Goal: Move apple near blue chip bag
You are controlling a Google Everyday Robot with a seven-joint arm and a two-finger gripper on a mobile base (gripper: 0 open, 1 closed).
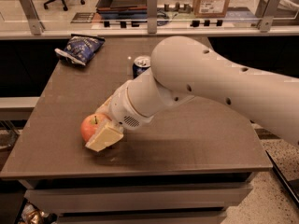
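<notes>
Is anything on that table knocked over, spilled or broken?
Nothing stands out. The apple sits whole at the front left of the table, with the gripper at it. The soda can stands upright behind the arm, and the blue chip bag lies at the far left corner, nothing spilled.

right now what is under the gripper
The gripper is down at the apple, which rests on the table. The side of the apple toward the arm is covered, so nothing there can be seen.
</notes>
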